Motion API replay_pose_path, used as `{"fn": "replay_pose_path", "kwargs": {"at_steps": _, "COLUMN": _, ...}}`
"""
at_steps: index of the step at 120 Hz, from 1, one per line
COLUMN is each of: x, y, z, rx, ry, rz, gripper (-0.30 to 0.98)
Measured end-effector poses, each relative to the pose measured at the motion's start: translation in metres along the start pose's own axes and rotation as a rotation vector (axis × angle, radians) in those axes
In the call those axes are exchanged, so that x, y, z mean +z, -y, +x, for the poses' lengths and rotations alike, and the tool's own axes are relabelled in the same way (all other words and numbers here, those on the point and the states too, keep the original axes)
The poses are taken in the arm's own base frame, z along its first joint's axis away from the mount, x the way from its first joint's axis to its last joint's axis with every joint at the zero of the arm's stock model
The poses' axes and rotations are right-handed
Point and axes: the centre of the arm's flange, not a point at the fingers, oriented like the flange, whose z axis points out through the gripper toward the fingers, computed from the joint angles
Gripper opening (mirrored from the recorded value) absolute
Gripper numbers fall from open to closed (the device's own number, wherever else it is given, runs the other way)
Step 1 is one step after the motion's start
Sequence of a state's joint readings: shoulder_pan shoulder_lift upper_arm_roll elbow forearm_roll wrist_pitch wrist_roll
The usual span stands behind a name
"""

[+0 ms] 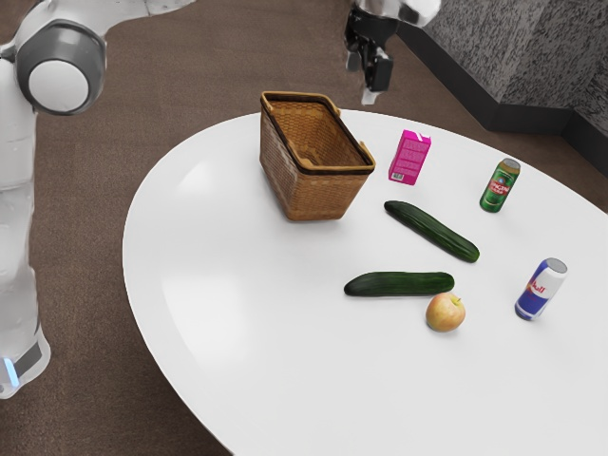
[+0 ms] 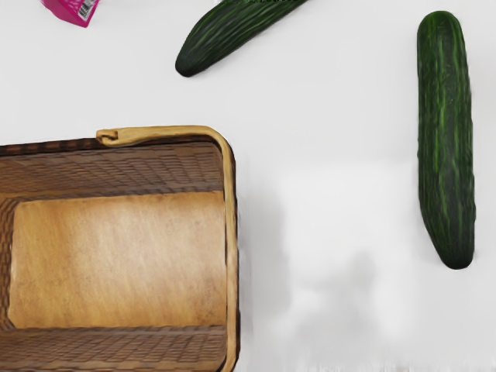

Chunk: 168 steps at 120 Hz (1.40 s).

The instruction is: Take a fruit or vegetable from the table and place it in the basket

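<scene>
From where I stand, three things could answer the call, all lying on the worktop (image 1: 228, 351) well below the pincer (image 1: 370, 93): a slanted cucumber (image 1: 430, 231), a second cucumber (image 1: 399, 284) and an apple (image 1: 445, 313). None of them has been lifted, so by my reckoning the choosing, the grasp, the carry and the drop into the basket (image 1: 318, 198) are all left to do. Each cucumber lies flat, its long axis level beneath the pincer. The slanted one aims one end toward the pink carton (image 1: 409, 157) and the other toward the red-and-blue can (image 1: 541, 289); the second has one end close by the apple. They are not parallel: their ends draw nearer each other on the apple's side. The pincer hangs high, with nothing in its grip, though whether it is released or clenched I cannot tell. The basket stands upright below it, and the green can (image 1: 500, 185) is also lower than the pincer, past the carton from the basket.
</scene>
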State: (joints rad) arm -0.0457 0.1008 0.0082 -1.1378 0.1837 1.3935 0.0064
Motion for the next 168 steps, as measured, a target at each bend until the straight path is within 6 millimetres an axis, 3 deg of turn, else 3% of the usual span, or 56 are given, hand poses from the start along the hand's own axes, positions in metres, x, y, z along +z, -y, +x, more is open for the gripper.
{"fn": "replay_pose_path", "kwargs": {"at_steps": 6, "x": -0.003, "y": -0.053, "z": 0.001, "rx": 0.086, "ry": -0.005, "rz": -0.026, "gripper": 0.68}}
{"fn": "replay_pose_path", "kwargs": {"at_steps": 12, "x": -0.006, "y": -0.076, "z": 0.000, "rx": 0.118, "ry": -0.007, "rz": -0.039, "gripper": 0.68}}
{"fn": "replay_pose_path", "kwargs": {"at_steps": 22, "x": 0.001, "y": -0.078, "z": 0.002, "rx": 0.105, "ry": 0.006, "rz": -0.041, "gripper": 0.68}}
{"fn": "replay_pose_path", "kwargs": {"at_steps": 29, "x": 0.025, "y": -0.074, "z": 0.007, "rx": 0.080, "ry": 0.057, "rz": -0.033, "gripper": 0.69}}
{"fn": "replay_pose_path", "kwargs": {"at_steps": 38, "x": 0.041, "y": -0.068, "z": 0.010, "rx": 0.049, "ry": 0.089, "rz": -0.025, "gripper": 0.69}}
{"fn": "replay_pose_path", "kwargs": {"at_steps": 49, "x": 0.053, "y": -0.093, "z": 0.007, "rx": 0.071, "ry": 0.122, "rz": -0.031, "gripper": 0.69}}
{"fn": "replay_pose_path", "kwargs": {"at_steps": 59, "x": 0.094, "y": -0.092, "z": 0.009, "rx": 0.074, "ry": 0.186, "rz": -0.068, "gripper": 0.69}}
{"fn": "replay_pose_path", "kwargs": {"at_steps": 66, "x": 0.112, "y": -0.092, "z": 0.011, "rx": 0.082, "ry": 0.200, "rz": -0.111, "gripper": 0.69}}
{"fn": "replay_pose_path", "kwargs": {"at_steps": 71, "x": 0.118, "y": -0.104, "z": 0.014, "rx": 0.115, "ry": 0.192, "rz": -0.138, "gripper": 0.69}}
{"fn": "replay_pose_path", "kwargs": {"at_steps": 80, "x": 0.123, "y": -0.148, "z": 0.024, "rx": 0.219, "ry": 0.169, "rz": -0.182, "gripper": 0.69}}
{"fn": "replay_pose_path", "kwargs": {"at_steps": 88, "x": 0.119, "y": -0.173, "z": 0.025, "rx": 0.284, "ry": 0.146, "rz": -0.203, "gripper": 0.69}}
{"fn": "replay_pose_path", "kwargs": {"at_steps": 112, "x": 0.127, "y": -0.199, "z": 0.028, "rx": 0.359, "ry": 0.128, "rz": -0.240, "gripper": 0.69}}
{"fn": "replay_pose_path", "kwargs": {"at_steps": 142, "x": 0.158, "y": -0.190, "z": 0.082, "rx": 0.404, "ry": 0.082, "rz": -0.328, "gripper": 0.69}}
{"fn": "replay_pose_path", "kwargs": {"at_steps": 155, "x": 0.176, "y": -0.165, "z": 0.104, "rx": 0.391, "ry": 0.070, "rz": -0.345, "gripper": 0.69}}
{"fn": "replay_pose_path", "kwargs": {"at_steps": 162, "x": 0.189, "y": -0.155, "z": 0.111, "rx": 0.390, "ry": 0.077, "rz": -0.351, "gripper": 0.69}}
{"fn": "replay_pose_path", "kwargs": {"at_steps": 168, "x": 0.192, "y": -0.158, "z": 0.110, "rx": 0.412, "ry": 0.086, "rz": -0.362, "gripper": 0.69}}
